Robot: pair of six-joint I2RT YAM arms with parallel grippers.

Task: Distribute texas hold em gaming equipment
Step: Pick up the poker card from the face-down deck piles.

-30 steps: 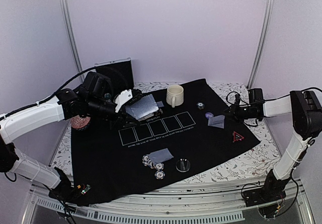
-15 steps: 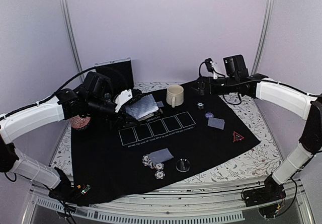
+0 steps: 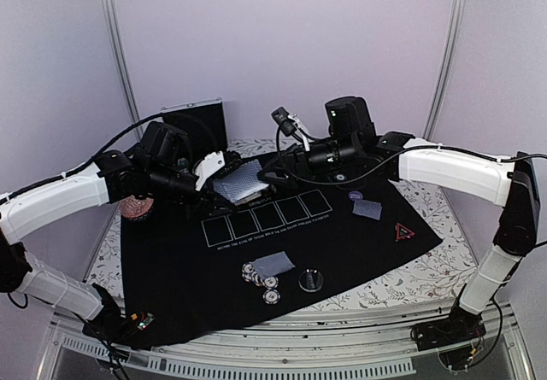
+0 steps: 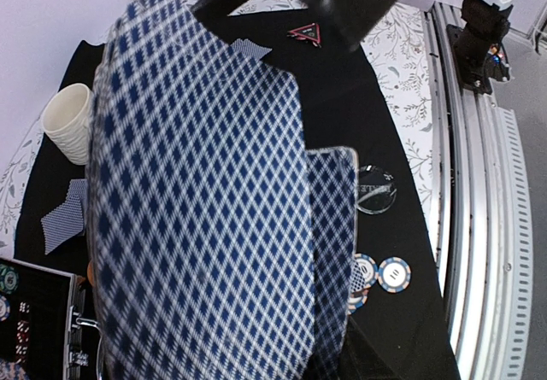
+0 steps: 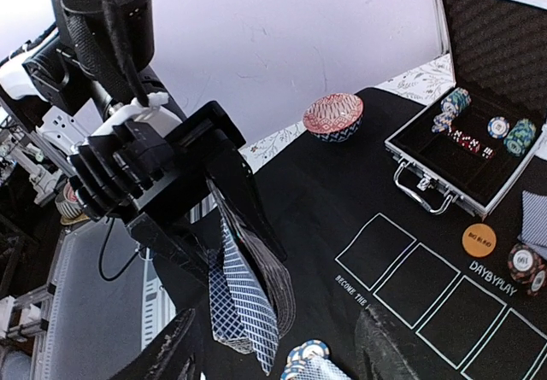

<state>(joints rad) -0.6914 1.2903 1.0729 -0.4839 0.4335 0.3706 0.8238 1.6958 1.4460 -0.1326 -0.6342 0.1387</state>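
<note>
My left gripper (image 3: 217, 169) is shut on a fanned deck of blue-checked playing cards (image 3: 241, 181), held tilted above the far left of the black mat; the deck fills the left wrist view (image 4: 197, 201) and hides the fingers. My right gripper (image 3: 272, 170) is open and empty, just right of the deck, which hangs between its spread fingers in the right wrist view (image 5: 248, 303). Face-down cards (image 3: 273, 263) with striped chips (image 3: 260, 276) and a dark disc (image 3: 311, 280) lie near the front. A purple disc (image 3: 355, 195), a card (image 3: 368, 208) and a red-edged triangle (image 3: 402, 231) lie at the right.
An open metal case (image 5: 487, 141) with more chips stands at the back left. A red patterned bowl (image 3: 137, 207) sits at the mat's left edge. An orange disc (image 5: 479, 239) lies by the printed card boxes (image 3: 267, 216). The cream mug (image 4: 68, 124) stands at the back.
My right arm has swung from the far right, across the back of the mat, to the deck in my left gripper. The left arm and the deck have not moved.
</note>
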